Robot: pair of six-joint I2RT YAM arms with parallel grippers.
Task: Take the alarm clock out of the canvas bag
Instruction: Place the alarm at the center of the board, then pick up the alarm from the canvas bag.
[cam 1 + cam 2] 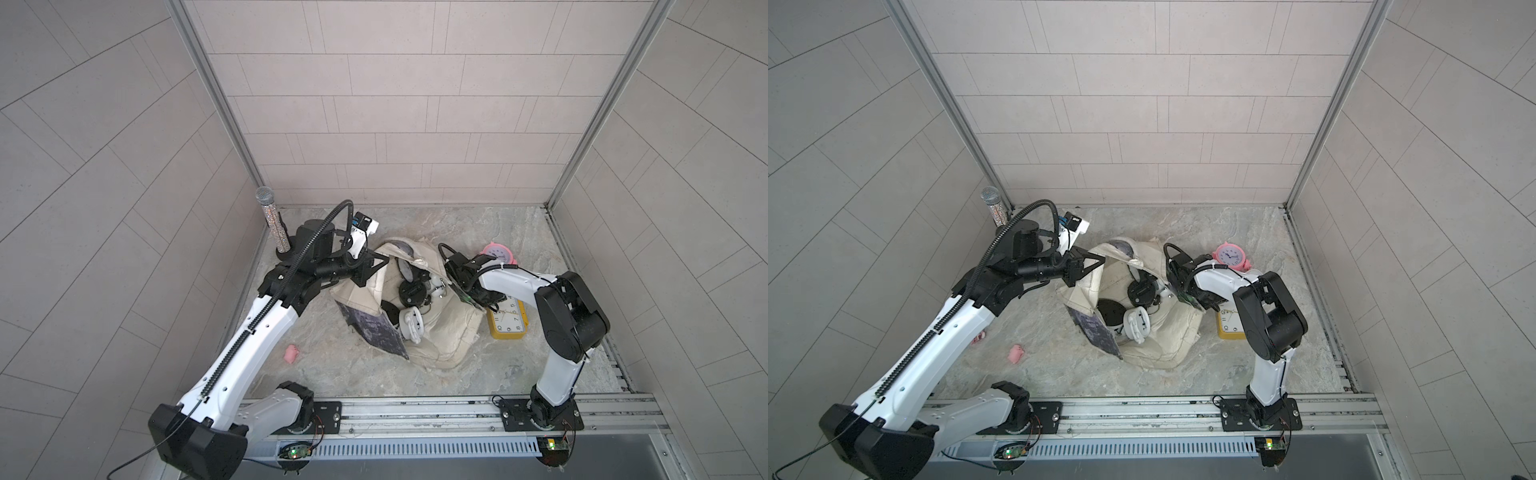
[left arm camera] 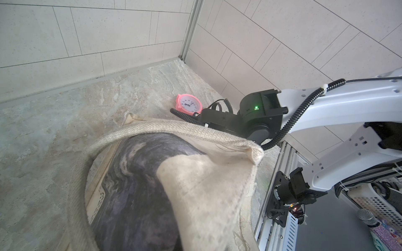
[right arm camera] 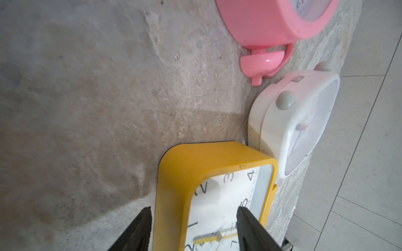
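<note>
We see the right tool (image 3: 193,208) with its 2 fingers (image 3: 139,228) spread wide, 1 beside the side wall of the yellow alarm clock (image 3: 195,165) and 1 over its face, clamping nothing that we can see. That clock lies face up on the counter (image 3: 87,108), outside the canvas bag (image 1: 449,328) and just beside its right edge. A white alarm clock (image 3: 293,121) sits just beside the yellow one's corner, and a pink alarm clock (image 3: 272,24) lies near it, farther back.

The left tool (image 1: 368,272) is closed on the bag's raised left rim; cloth hides its fingers in the left wrist view. The bag lies slumped in mid-counter with its mouth open, and in both top views we see a black round object (image 1: 411,291) and a white object (image 1: 411,322) inside. Near the left wall a glittery microphone (image 1: 276,224) stands upright.
</note>
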